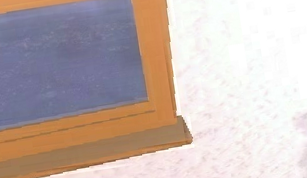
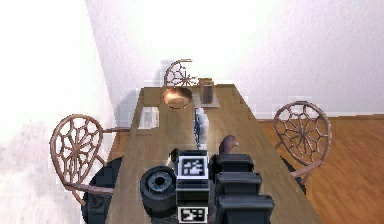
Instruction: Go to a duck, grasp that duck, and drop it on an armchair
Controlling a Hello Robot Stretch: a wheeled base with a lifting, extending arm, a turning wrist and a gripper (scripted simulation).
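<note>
Closest, at 6 o'clock in the arm side view: dark arm (image 2: 235, 195) with white marker squares (image 2: 190, 167), jaws just toward 9 o'clock of them, near end of a long wooden desk (image 2: 245, 115) behind. Cannot tell the jaws' state, spread or pressed together, nor any load in them, given the clutter beyond.

On the desk toward 12 o'clock: thin pale-blue piece (image 2: 200, 125), dark rounded lump (image 2: 228, 143), pale flat sheet (image 2: 150, 118), brown round bowl (image 2: 178, 97), grey box (image 2: 208, 92). Cannot tell which of these, if any, to call the duck.

Wheel-back chairs around the desk: 9 o'clock chair (image 2: 78, 148), 3 o'clock chair (image 2: 302, 130), 12 o'clock chair (image 2: 182, 73).

In the forward view, orange wooden frame (image 1: 162, 55) around a blue panel (image 1: 46, 62), from 9 to 12 o'clock, seemingly very near.

Risks, as judged:
- Grasping the wrong blob through poor identification.
- Sweeping desk items off by turning the base with the arm out.
- Bumping the frame by driving ahead.
- Snagging a chair back while extending.
</note>
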